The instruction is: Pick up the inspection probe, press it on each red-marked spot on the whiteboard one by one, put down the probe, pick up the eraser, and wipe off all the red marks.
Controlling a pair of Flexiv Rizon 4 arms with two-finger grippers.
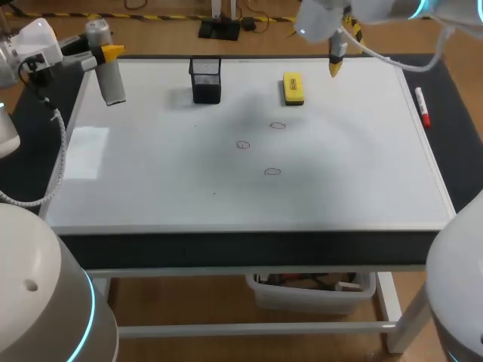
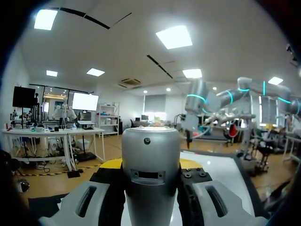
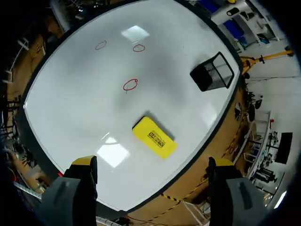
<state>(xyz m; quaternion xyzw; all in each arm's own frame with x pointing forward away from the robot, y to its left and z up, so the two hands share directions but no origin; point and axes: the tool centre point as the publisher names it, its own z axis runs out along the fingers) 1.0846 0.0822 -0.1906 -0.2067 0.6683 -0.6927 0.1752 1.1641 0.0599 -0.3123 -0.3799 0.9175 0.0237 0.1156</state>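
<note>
Inspection probe [image 1: 113, 84], a grey cylinder, is at the far left corner of the whiteboard [image 1: 151, 188], where the left gripper [image 1: 109, 54] has it clamped between its two fingers. In the head view the probe hangs down from the yellow tips, slightly tilted, over the corner of the board. In the left wrist view its silver body fills the space between the fingers, which lie against it on both sides. To the right of it, a black mesh pen holder [image 1: 206, 79] stands upright on the far part of the board. Near the middle of the board there are three small red-marked spots, drawn as little circles: one on the left [image 1: 242, 145], one nearer to the front edge [image 1: 272, 172], and one farther back [image 1: 278, 126]. They are near each other but do not touch. The yellow eraser [image 1: 293, 88] lies flat on the board, to the right of the pen holder and behind the marks. The right gripper [image 1: 335, 64] is just beside the eraser on its right, above the far edge of the board. In the right wrist view its fingers [image 3: 84, 165] stand wide apart and hold nothing, with the eraser on the board ahead of them. A red and white marker [image 1: 423, 107] lies along the right edge of the whiteboard.
</note>
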